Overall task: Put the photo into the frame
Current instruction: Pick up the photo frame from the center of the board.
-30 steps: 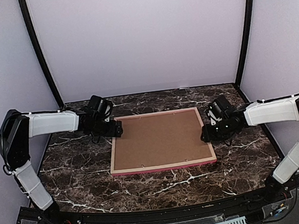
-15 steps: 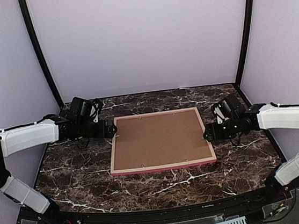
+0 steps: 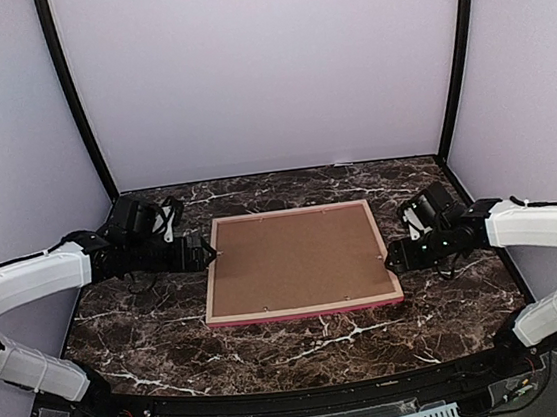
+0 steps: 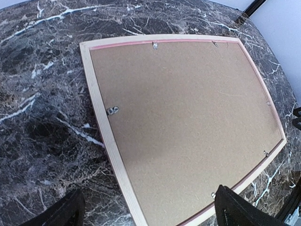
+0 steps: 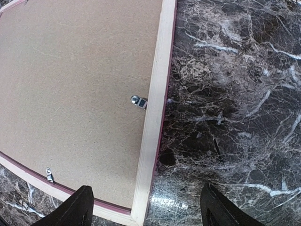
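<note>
The frame [image 3: 305, 310] lies face down mid-table; my left gripper [image 3: 207, 250] and right gripper [image 3: 392, 256] are both spread wide and empty.
I see its pale wood back turned up on the marble table [image 3: 305, 351], with the brown backing board [image 3: 299, 258] filling it and small metal clips [image 4: 112, 110] at the inner edges. The left gripper is raised by the frame's left rail near the far corner, and the right gripper by the right rail. I can't tell whether the right one touches the wood.
</note>
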Controlling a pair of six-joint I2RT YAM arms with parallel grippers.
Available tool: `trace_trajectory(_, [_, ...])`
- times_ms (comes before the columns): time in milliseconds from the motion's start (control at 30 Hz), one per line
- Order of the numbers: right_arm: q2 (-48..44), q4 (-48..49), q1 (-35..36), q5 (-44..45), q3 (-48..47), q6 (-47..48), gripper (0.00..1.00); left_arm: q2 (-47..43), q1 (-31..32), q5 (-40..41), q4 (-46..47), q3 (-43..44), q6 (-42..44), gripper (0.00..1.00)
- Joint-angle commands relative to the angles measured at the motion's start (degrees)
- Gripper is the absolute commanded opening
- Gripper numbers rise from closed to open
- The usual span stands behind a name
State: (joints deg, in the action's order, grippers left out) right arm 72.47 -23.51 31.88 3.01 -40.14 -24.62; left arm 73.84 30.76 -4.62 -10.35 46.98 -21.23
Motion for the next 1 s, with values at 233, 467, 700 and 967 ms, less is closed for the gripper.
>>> trace_trajectory(233, [6.25,3.97,0.29,4.03,0.91,-1.45,0.7,-2.29,3.94,-4.94,6.41,-9.65,-5.84,0.99])
trace_trajectory(467, [10.23,6.93,0.28,1.29,1.3,-1.68,0.61,-3.67,6.39,-3.72,16.01,-17.14,-12.32,0.99])
trace_trajectory(700, [10.72,7.25,0.28,0.25,1.96,-1.49,0.53,-1.03,10.22,0.09,18.9,-17.69,-12.37,0.99])
trace_trajectory(967, [10.1,7.95,0.29,-0.49,4.02,-1.25,0.5,0.41,11.66,-0.23,24.02,-19.24,-10.24,0.98])
